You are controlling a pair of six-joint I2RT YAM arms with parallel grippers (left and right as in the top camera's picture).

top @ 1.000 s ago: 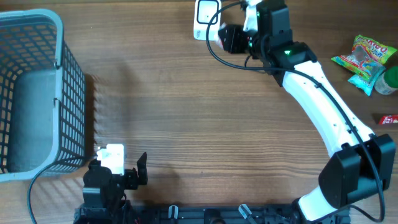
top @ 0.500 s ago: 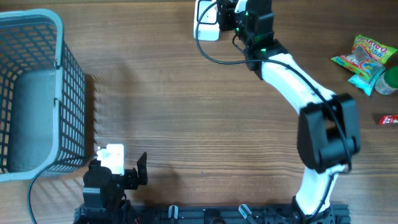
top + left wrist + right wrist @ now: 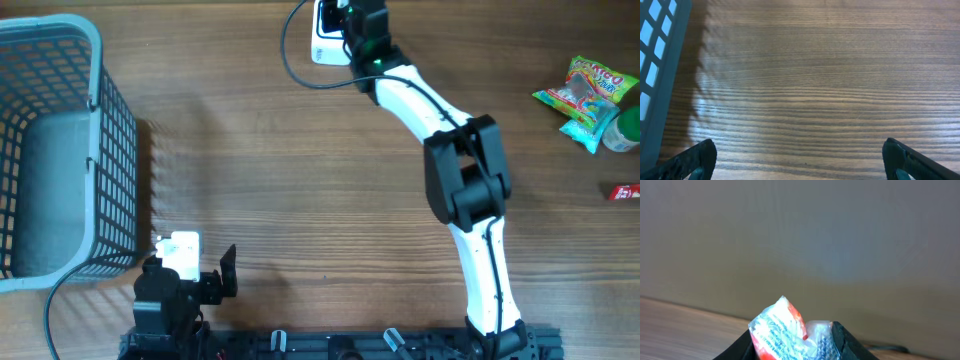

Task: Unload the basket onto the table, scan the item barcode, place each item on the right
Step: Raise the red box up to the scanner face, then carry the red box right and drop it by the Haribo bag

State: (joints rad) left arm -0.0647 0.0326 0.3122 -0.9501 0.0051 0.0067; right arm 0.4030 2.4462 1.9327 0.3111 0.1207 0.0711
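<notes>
A crumpled white and red packet point(image 3: 784, 334) with printed text, the item, sits between the black fingers point(image 3: 844, 339) of my right gripper point(image 3: 792, 347), which is shut on it. In the overhead view my right gripper point(image 3: 362, 18) is at the table's far edge, right beside the white scanner point(image 3: 325, 25); the packet is hidden under the wrist there. No barcode shows on the packet. My left gripper point(image 3: 192, 270) rests at the near left edge, open, with only bare wood between its fingertips point(image 3: 701, 156).
A grey mesh basket point(image 3: 95, 60) stands at the left, its wall also in the left wrist view point(image 3: 660, 60). At the right edge lie a colourful snack bag point(image 3: 585, 88), a green item point(image 3: 626, 130) and a small red pack point(image 3: 623, 191).
The right arm has swung left along the far edge, bringing its gripper with the packet up to the scanner. Its elbow has folded inward. The left arm has not moved.
</notes>
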